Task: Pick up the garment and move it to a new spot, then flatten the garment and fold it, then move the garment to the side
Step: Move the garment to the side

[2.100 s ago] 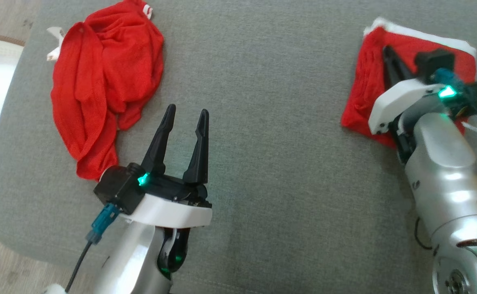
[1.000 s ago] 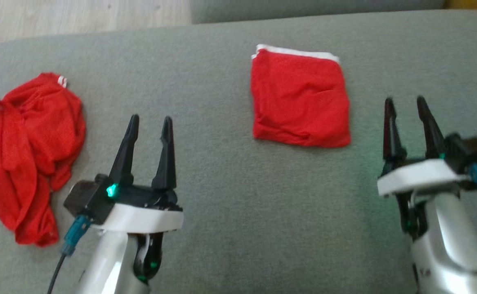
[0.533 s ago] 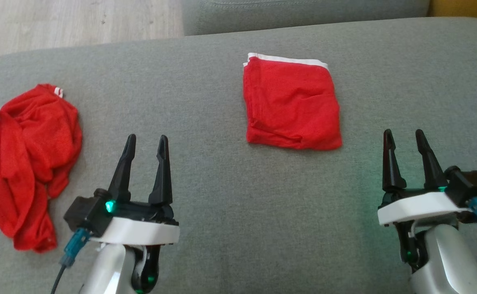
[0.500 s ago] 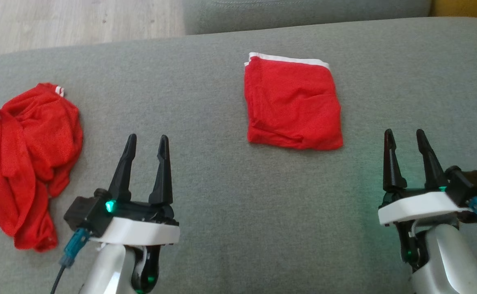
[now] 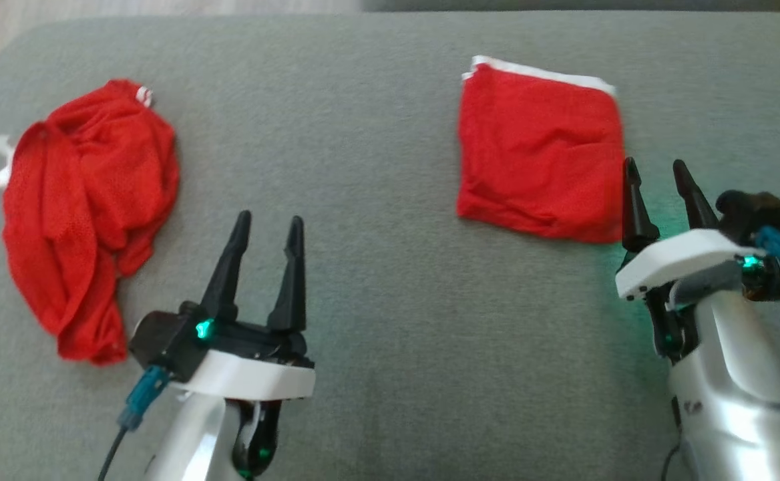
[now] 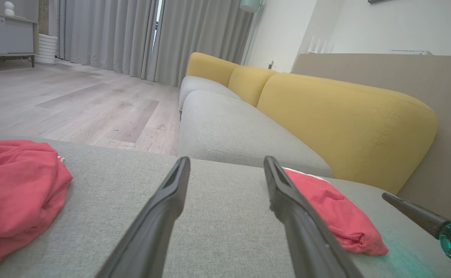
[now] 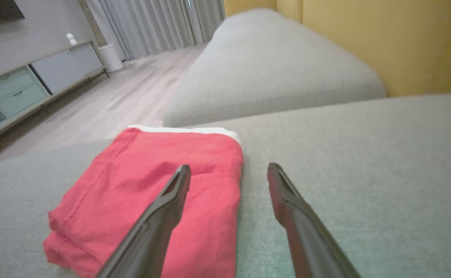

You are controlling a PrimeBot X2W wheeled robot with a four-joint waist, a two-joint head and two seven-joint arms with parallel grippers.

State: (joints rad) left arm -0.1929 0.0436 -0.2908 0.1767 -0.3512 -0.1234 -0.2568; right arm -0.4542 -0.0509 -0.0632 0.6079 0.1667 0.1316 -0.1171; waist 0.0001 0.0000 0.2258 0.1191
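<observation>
A folded red garment with a white band [image 5: 540, 150] lies flat on the grey cushion [image 5: 376, 267], right of centre; it is also in the right wrist view [image 7: 152, 181] and the left wrist view [image 6: 333, 210]. A crumpled red garment [image 5: 86, 207] lies in a heap at the left [image 6: 13, 189]. My left gripper [image 5: 268, 227] hovers open over bare cushion between the two, holding nothing. Beside the folded garment's right edge my right gripper [image 5: 654, 170] is open and empty, its left finger [image 7: 163, 212] over the red cloth.
A second grey seat cushion [image 6: 233, 131] and yellow backrests [image 6: 341, 116] stand beyond the work cushion. Wooden floor [image 6: 75, 104], curtains and a low cabinet [image 7: 36, 81] lie further off. Bare cushion stretches between the garments.
The head camera has shifted, moving the whole scene right and up. My right gripper has come closer to the folded garment's right edge. Both garments lie as before.
</observation>
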